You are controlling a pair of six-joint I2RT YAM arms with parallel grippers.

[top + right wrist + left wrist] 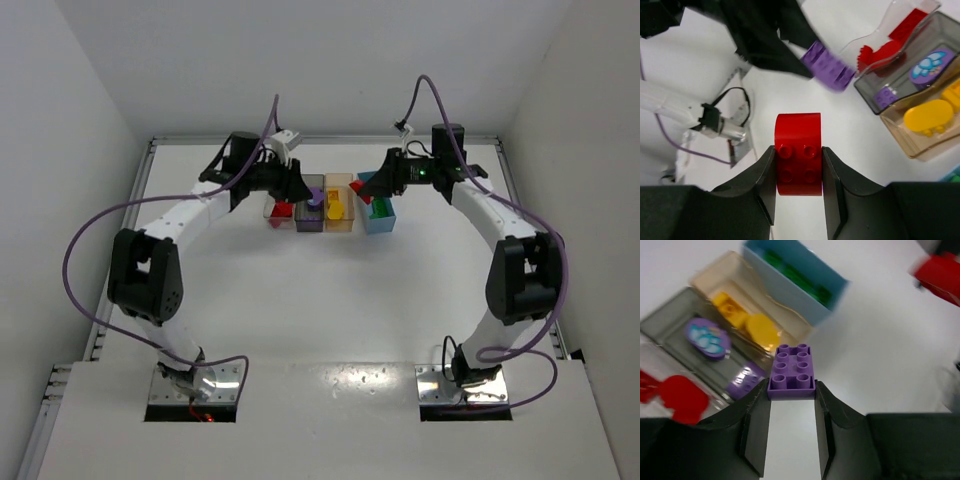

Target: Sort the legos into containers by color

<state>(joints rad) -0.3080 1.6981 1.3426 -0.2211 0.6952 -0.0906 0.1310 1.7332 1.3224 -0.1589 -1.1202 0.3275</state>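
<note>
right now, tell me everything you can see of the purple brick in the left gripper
The purple brick is a glossy lilac plastic rectangle with two rows of four round studs on top, facing the wrist camera. The left gripper pinches its near end between both fingers, and the rest sticks out forward. It hangs in the air by the smoky grey bin, touching only the fingers. In the right wrist view it looks blurred.

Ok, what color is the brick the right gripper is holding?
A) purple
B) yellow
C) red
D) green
C: the right wrist view shows a red brick squeezed in the right gripper, while the purple brick is in the left gripper.
</note>
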